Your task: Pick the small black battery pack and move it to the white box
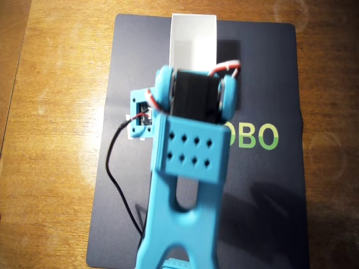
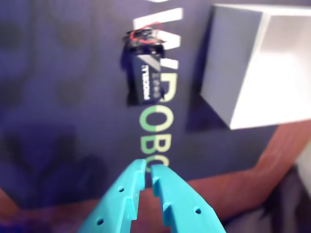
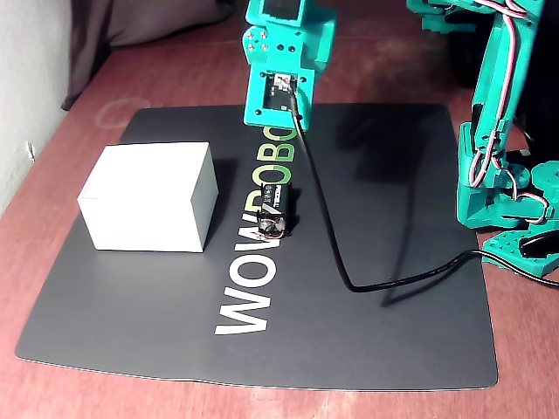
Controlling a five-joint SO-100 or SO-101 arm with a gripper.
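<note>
Gripper [image 2: 148, 171] empty, fingertips almost touching, hanging above the dark mat [image 3: 393, 297] well short of the target. Small black battery pack [image 2: 146, 73] lying flat on the mat lettering, apart from the white box [image 3: 148, 196] beside it, red leads bunched at one end.

Risks noted:
- Descent with jaws this narrow likely to shove or tip the pack rather than straddle it.
- Leads liable to snag a fingertip.
- Camera cable [image 3: 323, 218] trailing close beside the pack; possible drag.
</note>
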